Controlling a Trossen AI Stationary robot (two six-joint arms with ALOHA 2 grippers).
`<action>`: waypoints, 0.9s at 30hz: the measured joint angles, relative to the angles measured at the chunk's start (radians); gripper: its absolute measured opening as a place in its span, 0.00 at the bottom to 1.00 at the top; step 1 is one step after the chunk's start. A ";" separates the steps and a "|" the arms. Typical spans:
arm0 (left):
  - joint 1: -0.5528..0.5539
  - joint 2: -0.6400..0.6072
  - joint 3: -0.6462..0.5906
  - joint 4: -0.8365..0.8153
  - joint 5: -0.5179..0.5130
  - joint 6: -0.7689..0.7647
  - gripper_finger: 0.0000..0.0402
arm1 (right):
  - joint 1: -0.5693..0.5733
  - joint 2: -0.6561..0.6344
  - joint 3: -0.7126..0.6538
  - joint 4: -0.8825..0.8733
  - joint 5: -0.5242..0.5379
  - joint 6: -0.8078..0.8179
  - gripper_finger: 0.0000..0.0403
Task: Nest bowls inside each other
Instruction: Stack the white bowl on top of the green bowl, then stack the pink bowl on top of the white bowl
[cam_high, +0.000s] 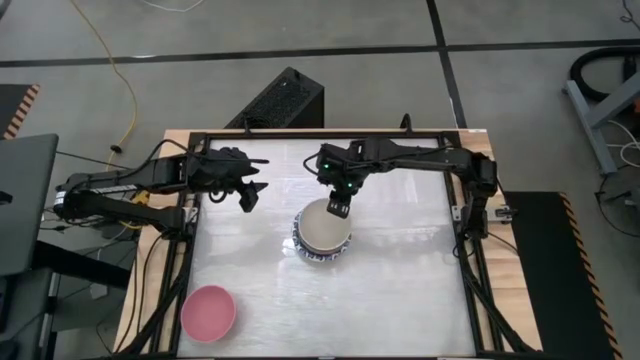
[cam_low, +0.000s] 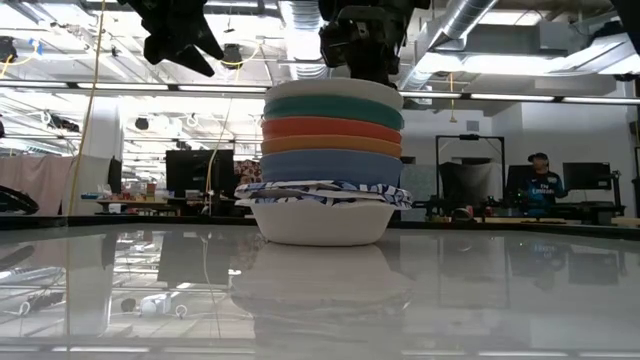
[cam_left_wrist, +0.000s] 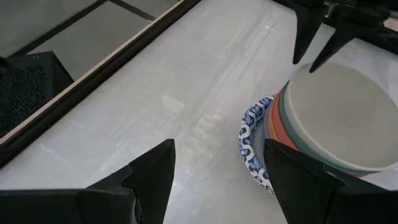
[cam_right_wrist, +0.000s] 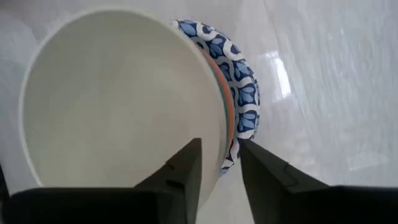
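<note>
A stack of nested bowls (cam_high: 322, 232) stands mid-table on its white bottom bowl (cam_low: 320, 222). Above that come blue-patterned rims (cam_low: 320, 190), then blue, orange and green bowls, with a cream bowl (cam_right_wrist: 118, 99) on top. My right gripper (cam_right_wrist: 221, 165) is open, pointing steeply down at the far rim of the cream bowl. One finger stands inside the rim and one outside, and no touch shows. My left gripper (cam_left_wrist: 217, 168) hangs open above the table, left of the stack. A pink bowl (cam_high: 207, 312) rests upright near the front left corner.
A black frame (cam_high: 300, 135) runs around the white tabletop (cam_high: 400, 300). Bare tabletop lies to the right of the stack and in front of it. A person (cam_low: 540, 180) is far off in the room behind.
</note>
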 joint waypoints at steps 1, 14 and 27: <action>0.000 0.000 0.000 0.000 0.000 0.002 0.58 | -0.002 -0.002 0.001 0.000 0.000 -0.002 0.33; -0.002 0.000 0.000 -0.012 0.284 0.116 0.58 | -0.015 -0.004 0.178 -0.014 0.002 -0.091 0.39; -0.188 0.000 0.000 -0.297 0.444 -0.010 0.58 | -0.009 -0.005 0.269 -0.072 -0.001 -0.154 0.37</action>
